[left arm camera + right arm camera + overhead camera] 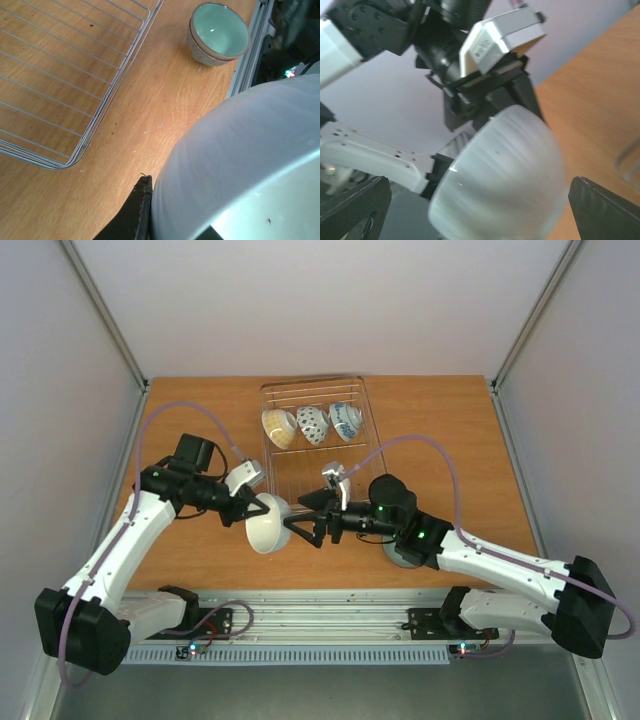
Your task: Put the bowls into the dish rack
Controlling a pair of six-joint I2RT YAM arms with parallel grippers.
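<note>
While three bowls [312,424] sit in the rack [300,472], your left gripper [264,508] clamps a white bowl [267,527] near it, your right gripper [303,518] gapes empty, and a green bowl [218,34] waits on the table [450,440].

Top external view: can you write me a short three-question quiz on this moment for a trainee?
1. Count: how many bowls sit in the dish rack?
2. True or false: the right gripper is clamped on the white bowl.
3. Pick one: where is the pale green bowl? A) in the dish rack. B) on the table, outside the dish rack. C) in the left gripper.

Key: 1) three. 2) false: the right gripper is open, and the left gripper holds the white bowl. 3) B.
</note>
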